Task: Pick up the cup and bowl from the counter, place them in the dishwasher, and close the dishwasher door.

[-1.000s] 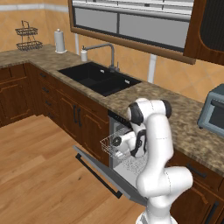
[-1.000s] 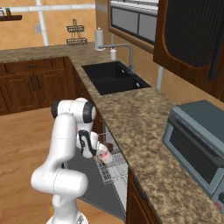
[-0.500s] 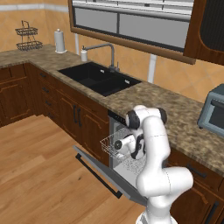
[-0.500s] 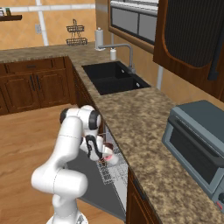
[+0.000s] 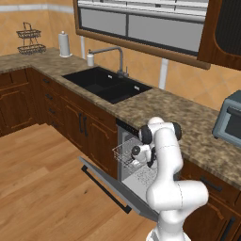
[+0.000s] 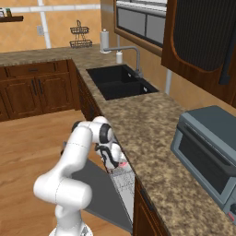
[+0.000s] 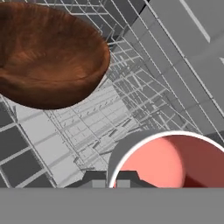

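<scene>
Looking from the left, the dishwasher [image 5: 129, 155] under the counter [image 5: 155, 106] has its white wire rack [image 5: 123, 153] pulled out, the tool [image 5: 136, 157] lowered into it. The dishwasher door [image 5: 117, 186] lies folded down over the wooden floor [image 5: 42, 188]. From the right, the cup [image 6: 122, 163] shows red at the rack, beside the arm; a toaster oven [image 6: 209, 152] stands well apart. Through the hand camera, the bowl [image 7: 48, 57] rests in the rack, the cup just beside it. Whether the tool grips the cup I cannot tell.
</scene>
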